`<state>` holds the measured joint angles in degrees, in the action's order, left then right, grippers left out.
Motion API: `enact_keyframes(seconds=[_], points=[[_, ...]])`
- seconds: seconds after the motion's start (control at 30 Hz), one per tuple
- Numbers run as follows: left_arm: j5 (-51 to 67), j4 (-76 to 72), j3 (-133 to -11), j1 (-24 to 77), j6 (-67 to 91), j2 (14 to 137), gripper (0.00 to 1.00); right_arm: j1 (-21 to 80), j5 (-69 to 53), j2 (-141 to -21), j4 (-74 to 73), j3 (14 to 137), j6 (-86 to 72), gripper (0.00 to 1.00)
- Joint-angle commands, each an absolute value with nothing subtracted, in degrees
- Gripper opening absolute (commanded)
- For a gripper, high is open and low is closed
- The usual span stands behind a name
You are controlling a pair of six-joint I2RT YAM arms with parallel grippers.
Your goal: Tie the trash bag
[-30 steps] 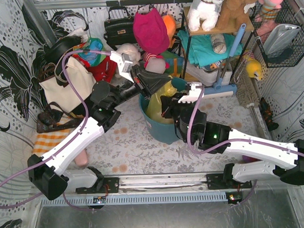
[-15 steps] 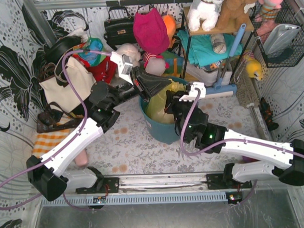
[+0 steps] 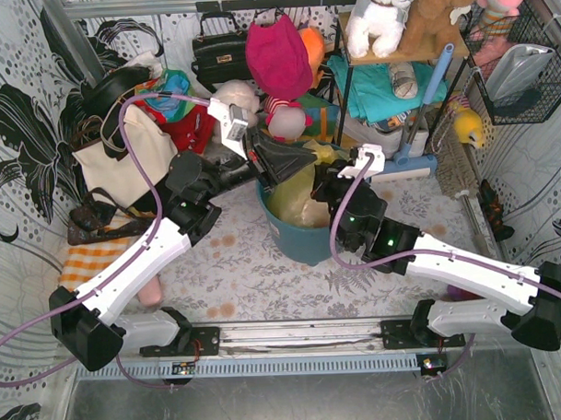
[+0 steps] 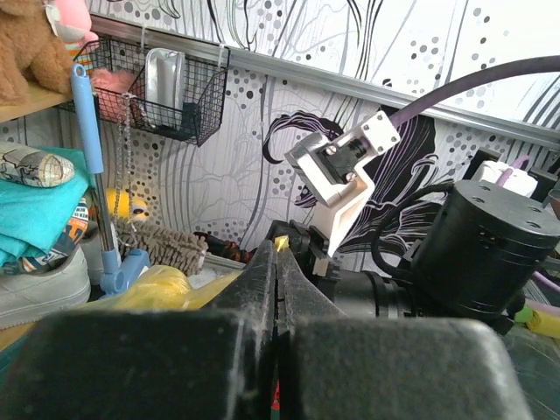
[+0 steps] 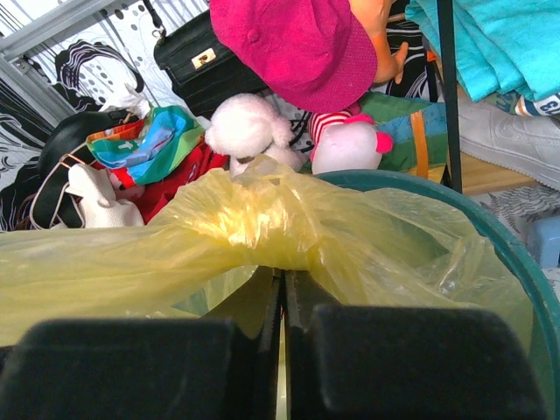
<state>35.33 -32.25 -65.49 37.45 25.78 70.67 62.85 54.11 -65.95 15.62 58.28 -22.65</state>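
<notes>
left jaws: pinching shut on a yellow sliver of the trash bag (image 5: 262, 219) | right jaws: clamping shut on its gathered neck | trash bag: sitting in the teal bin (image 3: 296, 246) just below both jaws, bunching between them

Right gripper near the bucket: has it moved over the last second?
Yes. The right gripper has shifted toward the back of the table, from the near right side of the teal bin toward its far rim.

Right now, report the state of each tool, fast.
Left tool: closed, a sliver of the trash bag pinched between its tips.
Right tool: closed on a bunched fold of the trash bag.
</notes>
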Motion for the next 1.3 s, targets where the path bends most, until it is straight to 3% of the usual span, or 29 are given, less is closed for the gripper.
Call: enact_keyframes(seconds=[0.0,0.13,0.23,0.37,0.73,0.93,1.1,1.27], points=[[37.8,-33.1,-65.4,37.2,26.3,69.9,0.00,61.1,50.8,-64.2,22.1,55.9,-19.6,0.00],[36.9,-31.2,-65.3,37.2,25.4,69.4,0.04,60.3,49.0,-64.2,25.2,55.0,-16.5,0.00],[32.2,-27.5,-65.2,37.2,22.8,67.6,0.24,59.9,48.2,-63.9,25.6,54.6,-16.3,0.00],[22.7,-22.5,-65.3,37.1,19.0,64.5,0.40,59.8,47.9,-63.5,24.2,55.1,-16.9,0.00],[2.7,-16.8,-64.1,34.9,20.5,59.7,0.58,59.8,47.7,-63.4,22.1,55.5,-18.6,0.00],[23.4,-14.8,-66.2,26.0,28.1,66.6,0.59,59.8,47.8,-63.2,21.4,56.0,-18.7,0.00],[45.3,-25.1,-67.1,24.4,35.4,74.3,0.61,59.8,47.6,-63.0,20.8,56.5,-19.0,0.00],[53.5,-30.9,-68.4,24.4,39.7,78.9,0.62,59.8,47.9,-62.7,20.6,56.3,-19.4,0.00]])
